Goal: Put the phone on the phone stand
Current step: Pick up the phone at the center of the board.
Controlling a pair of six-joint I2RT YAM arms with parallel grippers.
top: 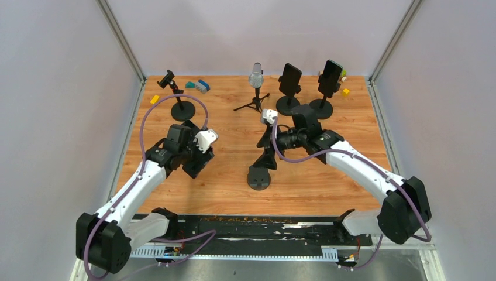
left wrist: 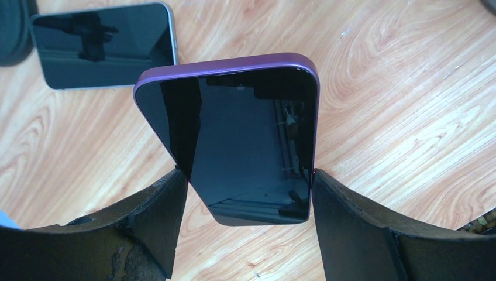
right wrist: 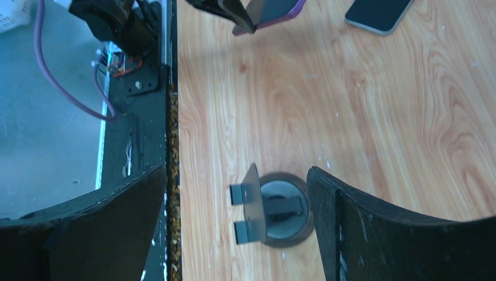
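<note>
Phone (left wrist: 245, 140) in purple case sits clamped in left tool (left wrist: 248, 175); right tool (right wrist: 235, 171) gapes empty above phone stand (right wrist: 283, 208).

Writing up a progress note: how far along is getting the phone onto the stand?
Done: the left end effector grips the purple-cased phone clear of the wooden table. In hand: the open right end effector hovers over the empty black round-based stand. Left: seating the phone in that stand.
</note>
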